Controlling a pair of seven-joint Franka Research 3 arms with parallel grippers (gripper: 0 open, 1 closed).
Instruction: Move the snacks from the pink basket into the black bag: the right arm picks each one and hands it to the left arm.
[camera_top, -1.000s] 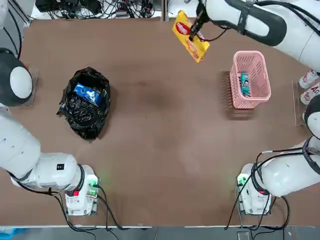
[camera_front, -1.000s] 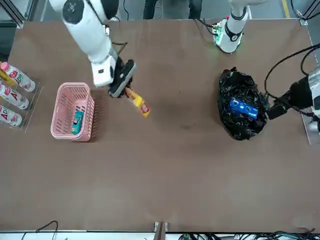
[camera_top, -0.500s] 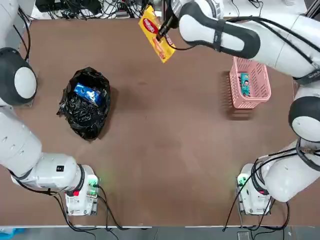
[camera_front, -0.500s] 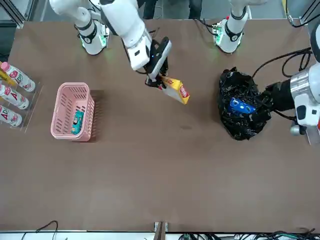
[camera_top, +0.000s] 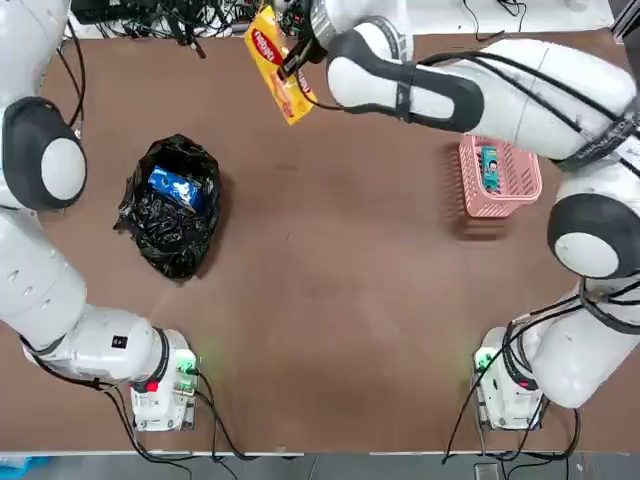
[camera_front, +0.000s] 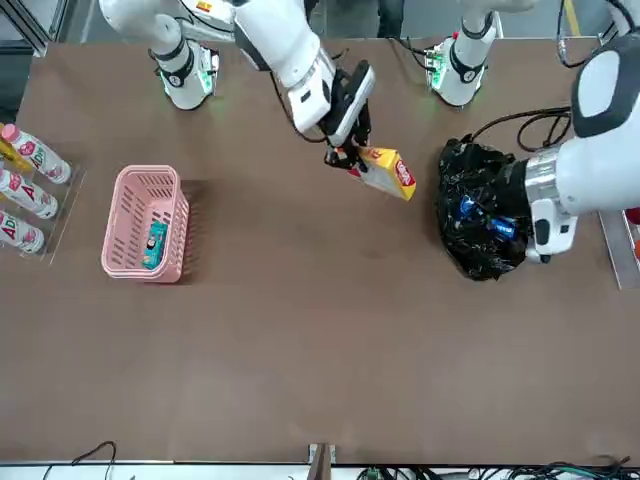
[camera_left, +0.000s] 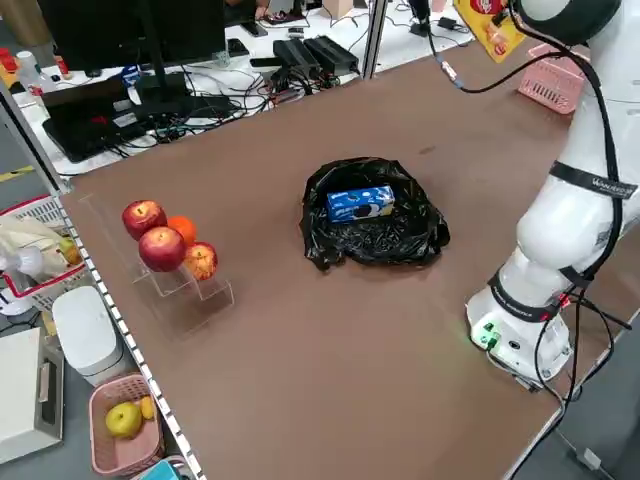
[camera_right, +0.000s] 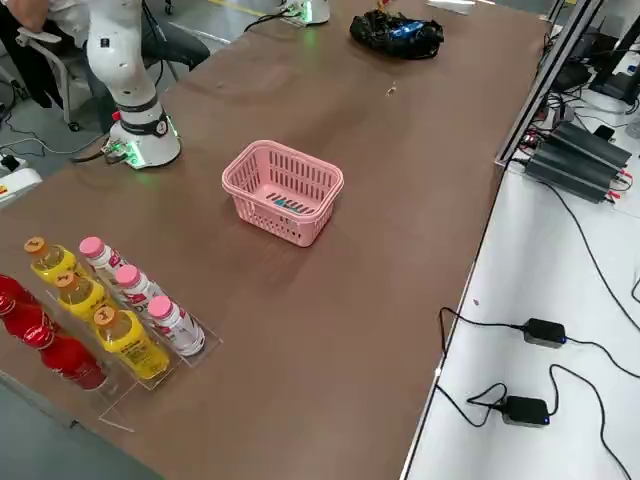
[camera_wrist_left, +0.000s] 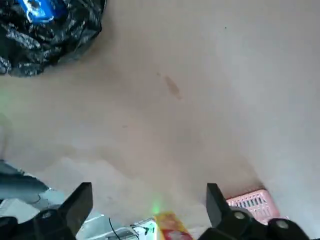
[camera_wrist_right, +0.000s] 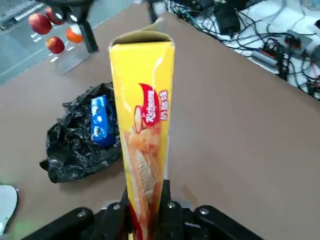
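A: Starting from the top view: the right gripper (camera_top: 291, 62) is clamped on one end of the yellow packet (camera_top: 273, 62), carried in the air over the table's far edge, left of the middle. Why so high? I'd judge it is meant to leave the packet's free end clear for the other arm to take.

B: And the rest of the snacks?

A: The blue-and-white pouch (camera_top: 176, 187) already lies in the open mouth of the black bag (camera_top: 170, 208), toward the table's left edge. The slim teal-blue packet (camera_top: 489, 167) still lies inside the pink basket (camera_top: 499, 162) near the right edge.

B: The front view?

A: The yellow packet hangs tilted below the right gripper, near the black bag but apart from it. The left arm (camera_front: 575, 165) hangs over the bag; its gripper is hidden there.

B: Left side view?

A: The pouch lies flat on the crumpled bag, label up. Red and orange fruits (camera_left: 165, 240) stand on a clear rack near the table's corner, untouched.

B: Right side view?

A: The basket stands upright mid-table, teal-blue packet on its floor; bottles (camera_right: 100, 310) stand on a clear tray by the near corner.

B: The wrist views?

A: The left gripper (camera_wrist_left: 149, 208) has its fingers spread wide, holding nothing, facing the oncoming yellow packet: ready to receive, I'd say. The right wrist view shows the jaws pinching the packet's lower end, the packet standing up from them.
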